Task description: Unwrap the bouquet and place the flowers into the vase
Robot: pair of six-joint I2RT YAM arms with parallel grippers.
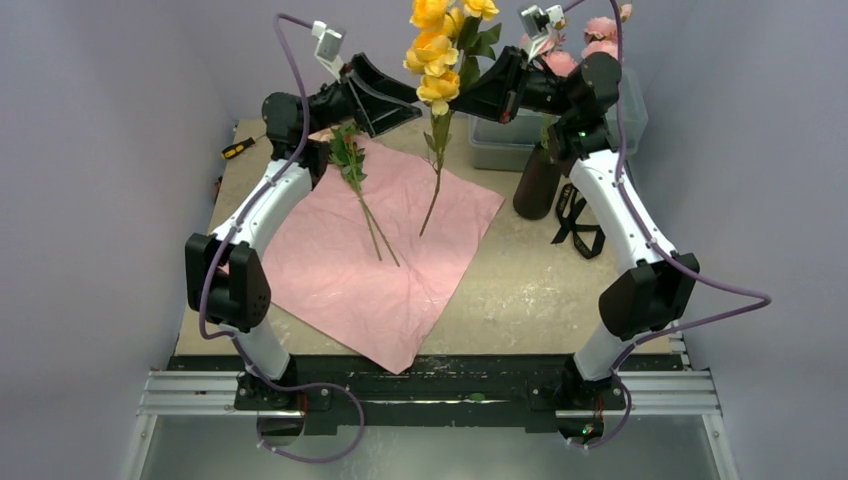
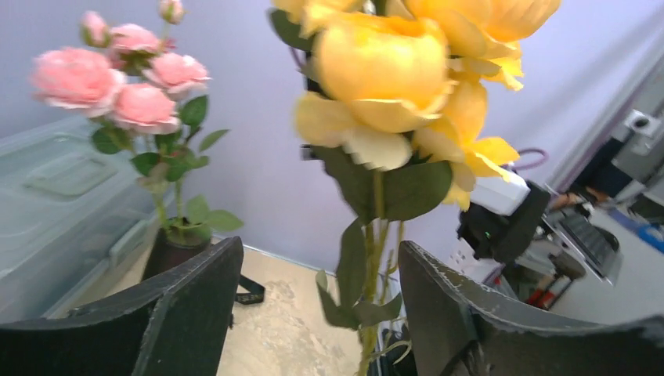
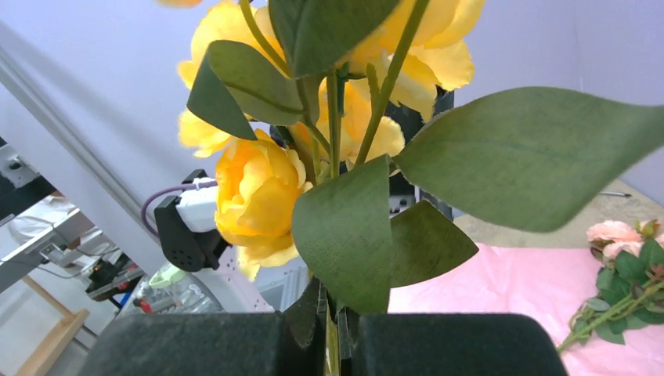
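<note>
A stem of yellow flowers (image 1: 438, 55) hangs upright above the table, its green stem (image 1: 432, 200) dangling over the pink paper (image 1: 400, 290). My right gripper (image 1: 468, 98) is shut on the stem just below the blooms (image 3: 258, 196). My left gripper (image 1: 392, 102) is open, and the stem (image 2: 368, 313) stands just beyond its spread fingers (image 2: 196, 305) without touching them. The dark vase (image 1: 537, 182) stands at the right and holds pink flowers (image 1: 598, 38). Another leafy flower stem (image 1: 362, 195) lies on the unfolded paper, its bloom (image 3: 618, 235) showing in the right wrist view.
A translucent plastic box (image 1: 500, 140) stands behind the vase (image 2: 176, 251). A black ribbon (image 1: 580, 222) lies on the table to the right of the vase. A yellow-handled screwdriver (image 1: 237, 148) rests at the back left edge.
</note>
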